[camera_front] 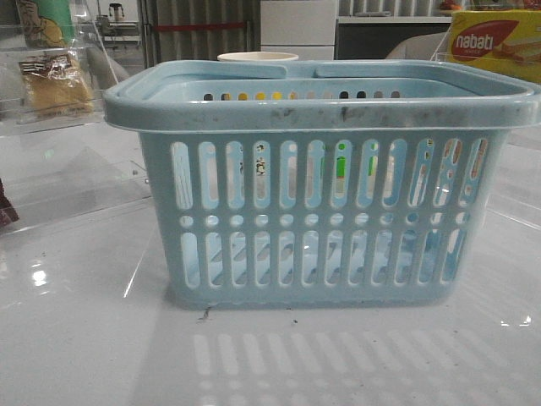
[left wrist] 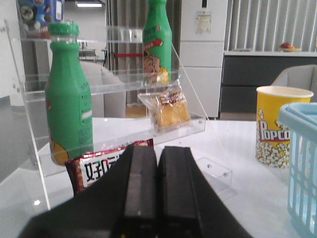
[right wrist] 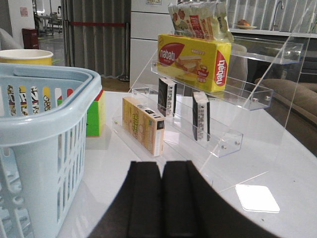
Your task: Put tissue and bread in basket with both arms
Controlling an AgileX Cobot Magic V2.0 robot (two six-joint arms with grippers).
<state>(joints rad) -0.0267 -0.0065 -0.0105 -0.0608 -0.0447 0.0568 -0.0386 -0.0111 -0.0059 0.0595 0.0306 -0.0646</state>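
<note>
The pale blue basket (camera_front: 317,182) stands in the middle of the table, seen also at the edge of both wrist views (left wrist: 302,163) (right wrist: 44,124). The bread (left wrist: 168,111), a clear packet of golden-brown pieces, leans on the lower tier of an acrylic shelf ahead of my left gripper (left wrist: 157,148), which is shut and empty. It also shows at the far left (camera_front: 55,85). A black tissue (right wrist: 200,115) pack stands upright on another acrylic shelf, a similar pack (right wrist: 167,96) beside it. My right gripper (right wrist: 161,166) is shut and empty, short of that shelf. Neither gripper shows in the front view.
Two green bottles (left wrist: 69,104) and a red snack packet (left wrist: 96,168) share the bread's shelf. A popcorn cup (left wrist: 277,126) stands behind the basket. A nabati box (right wrist: 193,59), a beige box (right wrist: 143,124) and a colour cube (right wrist: 93,116) are near the tissue.
</note>
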